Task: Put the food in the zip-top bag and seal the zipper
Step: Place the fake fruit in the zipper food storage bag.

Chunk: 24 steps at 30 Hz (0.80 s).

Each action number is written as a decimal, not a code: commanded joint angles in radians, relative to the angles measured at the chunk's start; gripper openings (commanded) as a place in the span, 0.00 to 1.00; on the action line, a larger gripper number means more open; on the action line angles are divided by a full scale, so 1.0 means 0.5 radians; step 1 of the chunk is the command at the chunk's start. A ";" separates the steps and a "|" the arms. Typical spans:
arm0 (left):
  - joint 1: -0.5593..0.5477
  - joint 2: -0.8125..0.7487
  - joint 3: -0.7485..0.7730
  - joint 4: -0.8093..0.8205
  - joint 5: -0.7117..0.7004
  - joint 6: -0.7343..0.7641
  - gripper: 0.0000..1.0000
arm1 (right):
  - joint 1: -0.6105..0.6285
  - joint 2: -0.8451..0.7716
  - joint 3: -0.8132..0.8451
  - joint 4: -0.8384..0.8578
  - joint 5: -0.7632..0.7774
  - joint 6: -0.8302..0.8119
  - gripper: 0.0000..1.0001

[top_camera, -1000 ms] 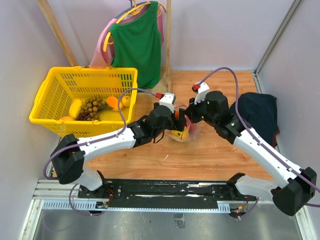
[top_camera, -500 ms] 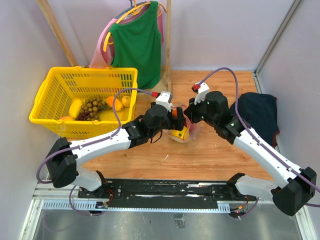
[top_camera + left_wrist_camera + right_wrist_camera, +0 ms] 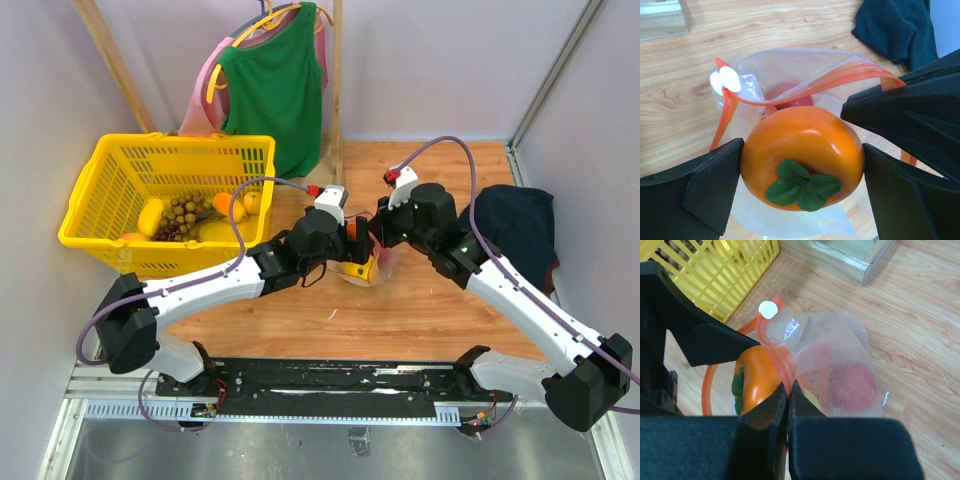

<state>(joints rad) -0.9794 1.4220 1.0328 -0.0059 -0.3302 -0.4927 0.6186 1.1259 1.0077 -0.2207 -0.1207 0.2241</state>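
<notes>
**PERSIMMON AT BAG MOUTH, MOUTH EDGE PINCHED**

**Bag position.** The bag (image 3: 840,335) lies at mid-table (image 3: 920,315), right of the basket (image 3: 100,190) and apart from the dark cloth (image 3: 515,225). Its mouth is open and faces the left arm. The zipper (image 3: 855,74) is unsealed. Its two strips arc apart around the opening, with a white tab (image 3: 725,80) at one end.

**Right gripper.** The right gripper (image 3: 789,387) has its jaws fully closed. They pinch the bag's mouth edge at the zipper strip and hold that edge up.

**Left gripper.** The left gripper (image 3: 802,150) has its fingers spread wide. An orange persimmon (image 3: 800,135), with its green calyx toward the wrist camera, fills the gap between them. It appears to touch both inner faces. Whether the fingers grip it or merely flank it cannot be told.

**Persimmon position.** The persimmon sits in the bag mouth. In the right wrist view the zipper strips pass on either side of it. Most of the fruit is outside the clear body of the bag.

**Contents.** A red piece (image 3: 855,382) lies inside the bag and shows through the plastic. A yellow piece (image 3: 366,268) shows low in the bag. Its shape is unclear.

**Other food.** Grapes (image 3: 182,215) and several yellow and orange pieces are in the basket.
</notes>
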 commanded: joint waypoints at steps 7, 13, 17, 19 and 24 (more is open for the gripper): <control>-0.021 0.126 0.090 0.041 0.065 0.100 0.99 | -0.001 -0.013 -0.014 0.058 -0.057 0.008 0.01; -0.020 0.087 -0.011 0.265 0.050 0.450 0.99 | -0.001 0.013 0.003 0.058 -0.135 -0.009 0.01; -0.018 0.055 -0.056 0.401 0.102 0.681 0.99 | -0.002 0.051 0.026 0.039 -0.206 -0.024 0.01; -0.020 0.030 -0.078 0.460 0.123 0.767 0.99 | -0.001 0.065 0.033 0.025 -0.212 -0.031 0.01; -0.020 -0.053 -0.139 0.548 0.192 0.890 0.99 | -0.002 0.115 0.067 -0.040 -0.179 -0.040 0.01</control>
<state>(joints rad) -0.9794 1.4635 0.9802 0.1368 -0.2665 -0.1436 0.6186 1.1606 1.0069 -0.2199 -0.2012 0.2207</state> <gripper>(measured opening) 0.993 0.010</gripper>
